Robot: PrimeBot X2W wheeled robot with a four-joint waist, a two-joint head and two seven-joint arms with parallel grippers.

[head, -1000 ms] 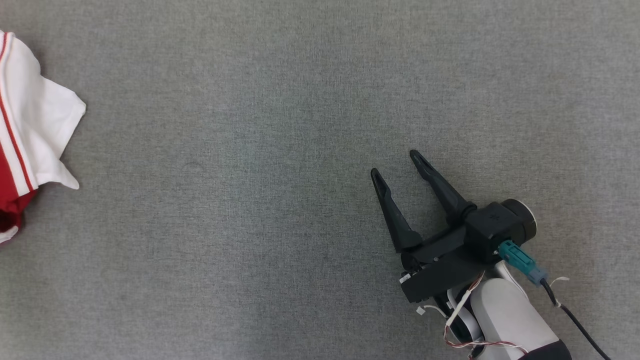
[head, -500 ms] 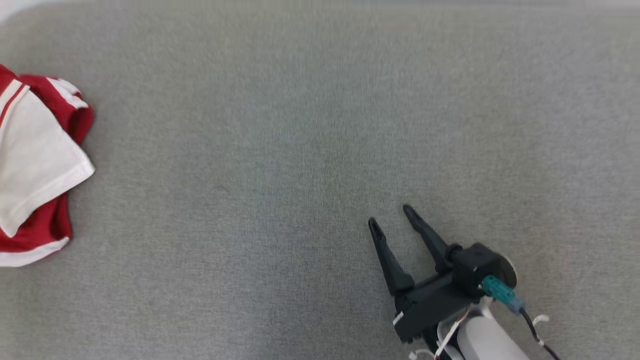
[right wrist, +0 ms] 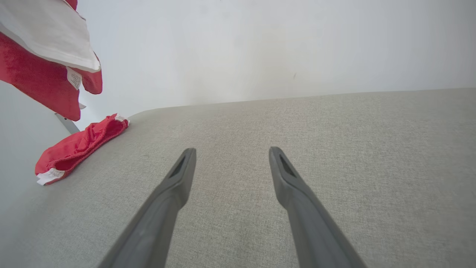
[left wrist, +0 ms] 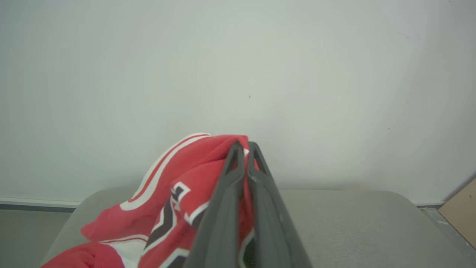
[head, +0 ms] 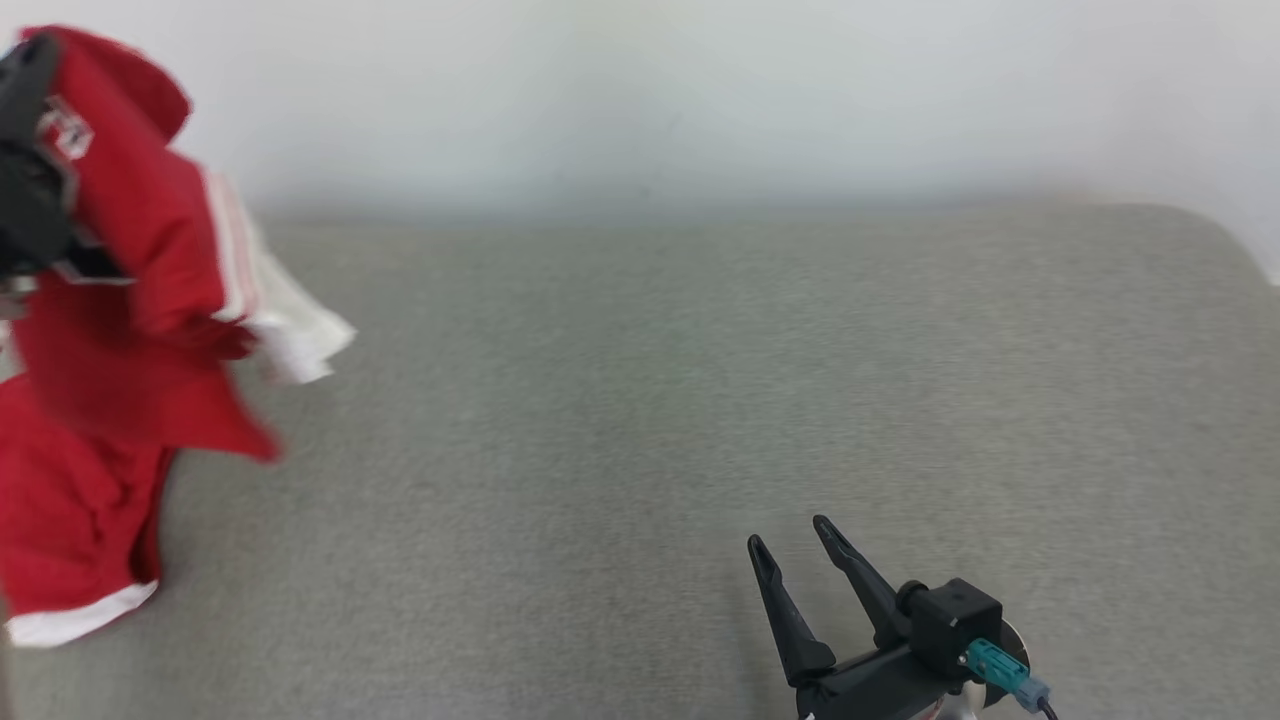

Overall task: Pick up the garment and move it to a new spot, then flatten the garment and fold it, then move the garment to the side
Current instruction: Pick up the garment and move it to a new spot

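**Left hand (left wrist: 244,146) clenched on the raised garment (left wrist: 167,178); right hand (head: 788,533) spread wide**

At the far left of the head view, the left hand (head: 30,170) is raised with the red-and-white garment (head: 120,300) bunched against it, blurred. The cloth hangs below the hand, and a separate white-edged red cloth lies on the grey bench (head: 640,400). In the left wrist view the two fingers press together, with red fabric pinched at their tips and the rest draping left of and below them. Further right, well apart from the cloth, the right hand (right wrist: 232,150) sits low over the bench, its fingers parted and grasping nothing. From there, part of the garment (right wrist: 41,82) hangs high to the hand's left. A pale wall (head: 640,100) stands behind.
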